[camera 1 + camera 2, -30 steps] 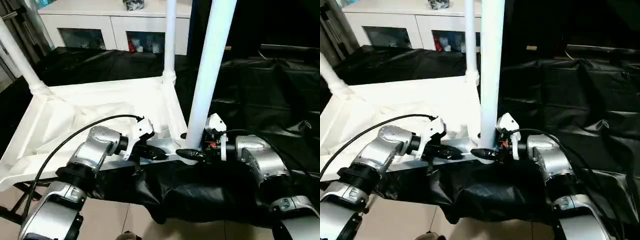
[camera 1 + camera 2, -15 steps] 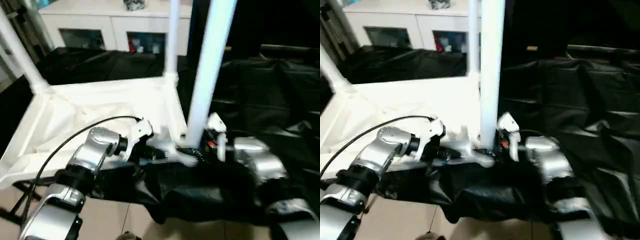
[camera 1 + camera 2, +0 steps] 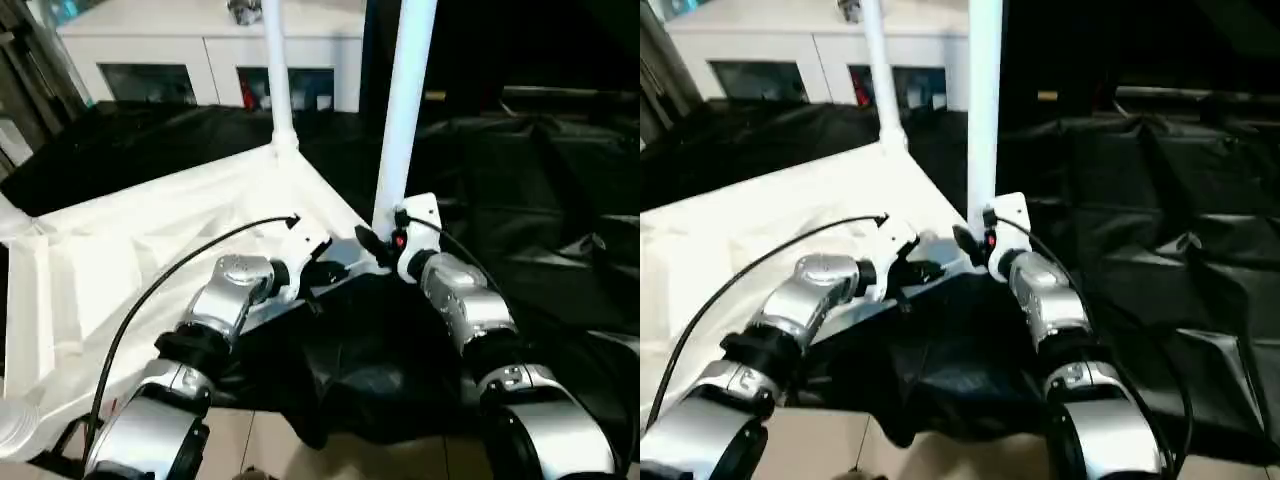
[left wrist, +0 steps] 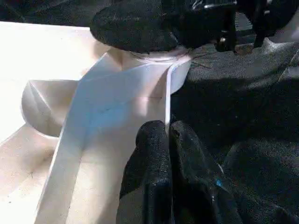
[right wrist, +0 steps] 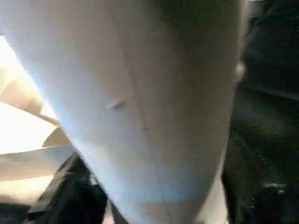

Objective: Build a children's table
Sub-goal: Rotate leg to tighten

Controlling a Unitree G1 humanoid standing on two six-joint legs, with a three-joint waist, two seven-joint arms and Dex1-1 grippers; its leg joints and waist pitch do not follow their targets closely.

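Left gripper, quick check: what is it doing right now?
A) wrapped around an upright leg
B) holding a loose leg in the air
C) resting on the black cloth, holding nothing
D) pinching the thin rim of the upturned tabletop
D: in the left wrist view the left gripper has its two black fingers closed together on the thin white rim of the tabletop, just below the corner socket.

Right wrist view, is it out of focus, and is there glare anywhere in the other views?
Right wrist view: yes, the leg sits so close that it is soft, with no crisp edges. Left wrist view: the table top is blown out to flat white, while the fingers stay sharp. Left eye view: the cabinet looks overexposed and the black cloth shows faint sheen.
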